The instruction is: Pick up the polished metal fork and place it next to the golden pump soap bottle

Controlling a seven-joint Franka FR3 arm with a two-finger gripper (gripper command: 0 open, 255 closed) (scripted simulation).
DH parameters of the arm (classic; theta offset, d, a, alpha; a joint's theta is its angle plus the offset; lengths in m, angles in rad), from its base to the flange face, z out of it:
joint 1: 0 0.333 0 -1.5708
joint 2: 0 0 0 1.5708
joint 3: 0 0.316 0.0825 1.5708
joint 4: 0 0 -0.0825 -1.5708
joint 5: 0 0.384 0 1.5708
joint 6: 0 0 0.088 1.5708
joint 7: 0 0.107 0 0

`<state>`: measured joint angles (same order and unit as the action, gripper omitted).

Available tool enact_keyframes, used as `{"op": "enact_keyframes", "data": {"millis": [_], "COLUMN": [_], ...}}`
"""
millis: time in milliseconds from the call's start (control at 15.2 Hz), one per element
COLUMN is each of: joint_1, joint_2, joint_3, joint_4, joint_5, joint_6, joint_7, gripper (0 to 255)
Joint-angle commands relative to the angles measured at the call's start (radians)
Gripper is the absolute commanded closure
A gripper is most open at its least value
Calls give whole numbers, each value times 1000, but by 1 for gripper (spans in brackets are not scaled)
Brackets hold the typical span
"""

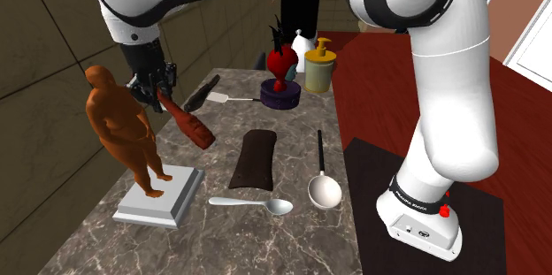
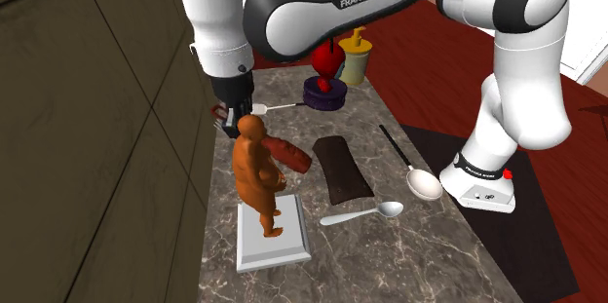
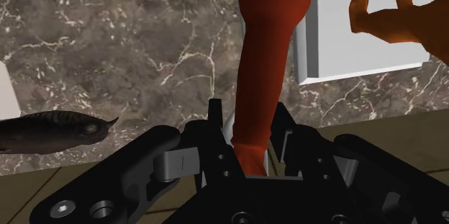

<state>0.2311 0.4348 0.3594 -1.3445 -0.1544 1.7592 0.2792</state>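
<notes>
My gripper (image 1: 157,96) (image 2: 234,116) (image 3: 252,150) is shut on one end of a long red-brown utensil (image 1: 190,125) (image 2: 289,154) (image 3: 270,50). It hangs tilted, its free end low over the marble counter (image 1: 292,229), beside the figurine's base. A thin grey strip shows along it between the fingers (image 3: 216,125). The golden pump soap bottle (image 1: 319,65) (image 2: 356,60) stands at the counter's far end, well away from the gripper.
A brown figurine (image 1: 119,123) (image 2: 255,170) on a white base (image 1: 159,198) (image 3: 360,42) stands close by the gripper. Also on the counter: a dark utensil (image 1: 200,96) (image 3: 50,129), a brown pouch (image 1: 254,158), a spoon (image 1: 252,203), a ladle (image 1: 323,189) and a red ornament (image 1: 281,70). A wall runs along the shoulder view's left.
</notes>
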Motion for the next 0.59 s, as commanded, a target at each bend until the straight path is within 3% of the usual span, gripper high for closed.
{"op": "enact_keyframes", "data": {"millis": [0,528], "joint_1": [2,19], "joint_2": [0,19], "joint_3": [1,2], "joint_4": [28,167], "joint_5": [1,-4], "joint_6": [-28,-147], "joint_7": [-1,-5], "gripper": [255,255]}}
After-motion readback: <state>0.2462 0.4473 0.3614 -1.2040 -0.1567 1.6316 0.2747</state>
